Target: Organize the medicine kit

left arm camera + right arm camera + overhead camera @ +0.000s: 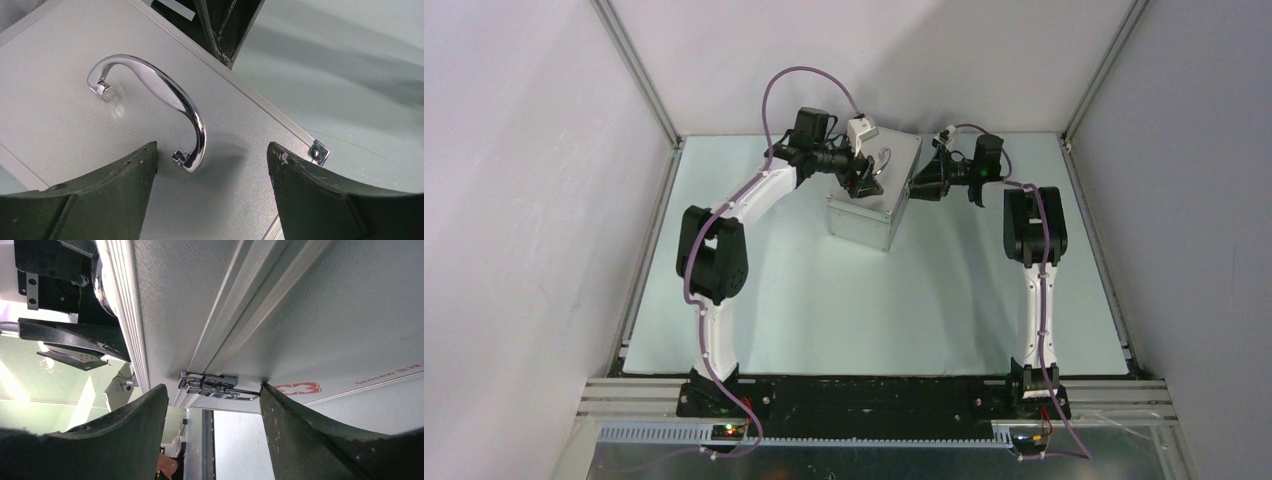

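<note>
The silver medicine kit (874,195) stands lid-up; the left gripper (212,147) is spread apart over its chrome handle (165,95); the right gripper (212,390) is spread apart facing its latch (207,382).

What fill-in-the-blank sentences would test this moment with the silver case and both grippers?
1. The medicine kit has its lid ____.
2. The right gripper points at the metal latch, its jaws ____.
3. The left gripper, also open, hangs over the lid's chrome ____.
Missing words: shut; open; handle.

Pale table (824,320) — 3 whitish walls (514,200), seemingly plain.
</note>
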Tool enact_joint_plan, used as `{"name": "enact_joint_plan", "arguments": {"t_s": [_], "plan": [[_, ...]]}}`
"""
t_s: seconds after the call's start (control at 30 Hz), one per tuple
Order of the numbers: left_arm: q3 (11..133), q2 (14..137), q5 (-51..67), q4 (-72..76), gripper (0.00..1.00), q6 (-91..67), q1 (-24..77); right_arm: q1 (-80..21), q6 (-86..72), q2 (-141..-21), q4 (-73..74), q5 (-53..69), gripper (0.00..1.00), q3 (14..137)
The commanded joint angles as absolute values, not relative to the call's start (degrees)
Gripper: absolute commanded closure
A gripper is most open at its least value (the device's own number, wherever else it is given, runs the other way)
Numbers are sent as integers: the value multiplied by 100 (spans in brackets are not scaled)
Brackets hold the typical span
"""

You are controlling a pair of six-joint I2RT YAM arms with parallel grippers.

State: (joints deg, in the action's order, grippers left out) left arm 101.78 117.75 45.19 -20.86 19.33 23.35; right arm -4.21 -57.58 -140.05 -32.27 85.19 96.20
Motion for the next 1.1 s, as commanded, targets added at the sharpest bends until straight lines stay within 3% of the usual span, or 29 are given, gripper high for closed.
{"name": "enact_joint_plan", "arguments": {"t_s": [0.0,0.23,1.07], "plan": [[9861,12086,4121,-3155,15,1743,2307,-470,-6364,-13666,-4145,9144,32,9436],[9817,12107,4206,-3150,16,1831,2305,-352,-6694,-13152,-4532,9238,39,8829],[9790,12124,4120,-3107,16,1823,2307,-379,-6113,-13409,-3806,9068,40,9290]]}}
